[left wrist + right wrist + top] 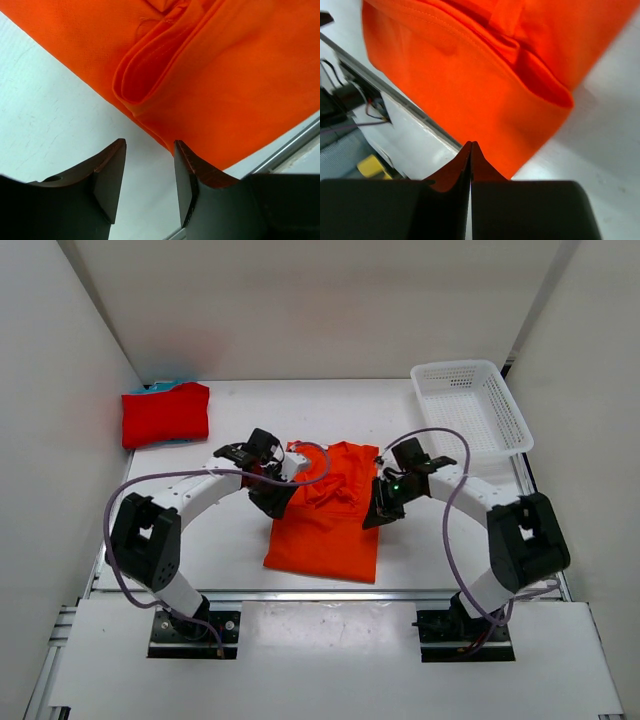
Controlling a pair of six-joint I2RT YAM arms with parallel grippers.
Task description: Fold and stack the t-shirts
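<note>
Nearest, toward the front of the table (pixel 230 550) — the orange t-shirt (pixel 322 535), lying flat between the two arms. Lower half smooth, near hem close to the table's front edge. Upper half bunched into folds, with a doubled lip of cloth showing in the left wrist view.

Left jaws parted roughly halfway, gripping nothing, held low over bare table just beside the shirt's left edge, with the folded lip right ahead of the tips. Right jaws pressed fully together with nothing caught between them, hovering by the shirt's right edge. Left arm (pixel 190 488) and right arm (pixel 480 492) both bent inward toward the rumpled upper part, a purple cable (pixel 440 433) looping over each.

Farther back, in the far left corner — the red t-shirt (pixel 165 415), folded into a block and resting on the teal-blue t-shirt (pixel 162 387). Only a thin strip of the teal-blue visible along the back and the near side.

In the far right corner, a white mesh basket (pixel 520 445), set slightly askew, well apart from all three shirts.
</note>
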